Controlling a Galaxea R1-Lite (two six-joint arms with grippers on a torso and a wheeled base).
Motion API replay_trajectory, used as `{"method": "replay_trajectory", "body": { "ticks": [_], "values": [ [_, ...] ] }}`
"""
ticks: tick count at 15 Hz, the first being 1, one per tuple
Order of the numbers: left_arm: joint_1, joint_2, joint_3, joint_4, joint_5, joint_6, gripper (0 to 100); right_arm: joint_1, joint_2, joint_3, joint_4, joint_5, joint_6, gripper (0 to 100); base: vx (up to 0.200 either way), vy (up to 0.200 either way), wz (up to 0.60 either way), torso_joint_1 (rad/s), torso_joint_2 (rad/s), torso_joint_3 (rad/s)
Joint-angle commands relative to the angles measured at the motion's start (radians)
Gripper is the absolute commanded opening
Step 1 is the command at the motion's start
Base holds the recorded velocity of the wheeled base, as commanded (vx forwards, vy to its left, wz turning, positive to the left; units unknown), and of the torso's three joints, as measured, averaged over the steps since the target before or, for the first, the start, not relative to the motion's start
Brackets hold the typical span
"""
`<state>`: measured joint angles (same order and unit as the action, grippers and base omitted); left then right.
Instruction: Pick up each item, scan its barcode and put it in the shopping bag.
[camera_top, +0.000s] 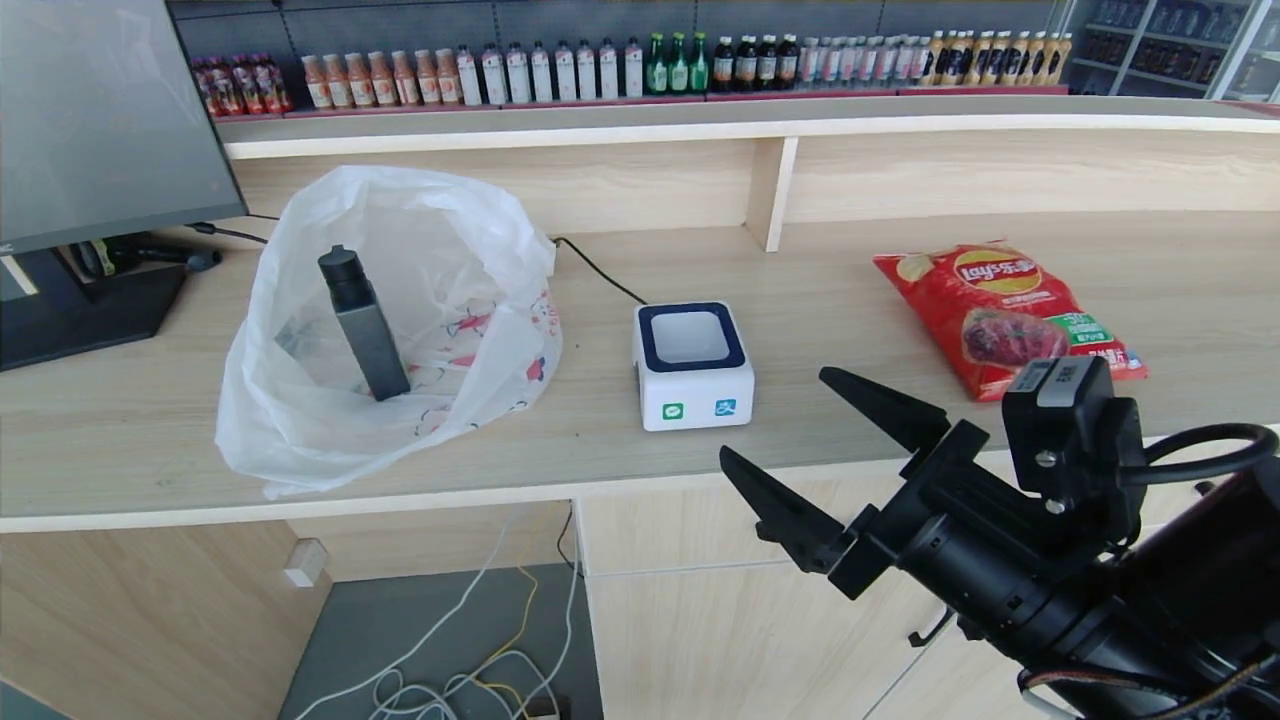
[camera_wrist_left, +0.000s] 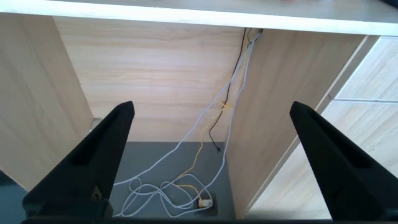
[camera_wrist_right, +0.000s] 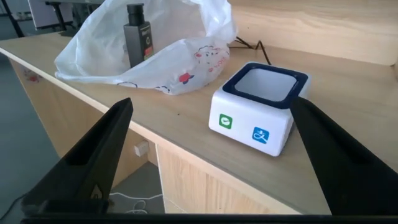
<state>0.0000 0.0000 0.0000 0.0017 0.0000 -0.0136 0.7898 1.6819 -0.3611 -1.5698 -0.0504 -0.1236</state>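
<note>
Open, empty right gripper (camera_top: 772, 412) hovers near the scanner (camera_top: 692, 365); red chip bag (camera_top: 1005, 318) lies on the tabletop (camera_top: 120, 420); dark bottle (camera_top: 362, 325) stands in the white shopping bag (camera_top: 440, 250); left gripper (camera_wrist_left: 211, 107) open below the tabletop edge

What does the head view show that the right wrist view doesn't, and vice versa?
Head view adds: red chip bag lying on the counter to the right of the scanner, the monitor, and the bottle shelf behind. Right wrist view adds: dark furniture, hard to make out, in the room beyond the shopping bag. Shared: shopping bag, dark bottle standing in it, scanner, counter, and the open right gripper.
</note>
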Motion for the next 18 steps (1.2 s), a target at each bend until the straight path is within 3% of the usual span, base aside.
{"method": "replay_trajectory", "body": {
  "ticks": [1,18],
  "values": [
    [0.0,0.0,0.0,0.0,0.0,0.0,100,0.0,0.001,0.001,-0.001,0.0,-0.001,100,0.0,-0.2,0.0,0.002,0.0,0.002],
    [0.0,0.0,0.0,-0.002,0.0,-0.002,100,-0.003,-0.019,-0.001,-0.001,0.0,-0.001,100,0.0,-0.2,0.0,0.002,0.0,0.002]
  ]
}}
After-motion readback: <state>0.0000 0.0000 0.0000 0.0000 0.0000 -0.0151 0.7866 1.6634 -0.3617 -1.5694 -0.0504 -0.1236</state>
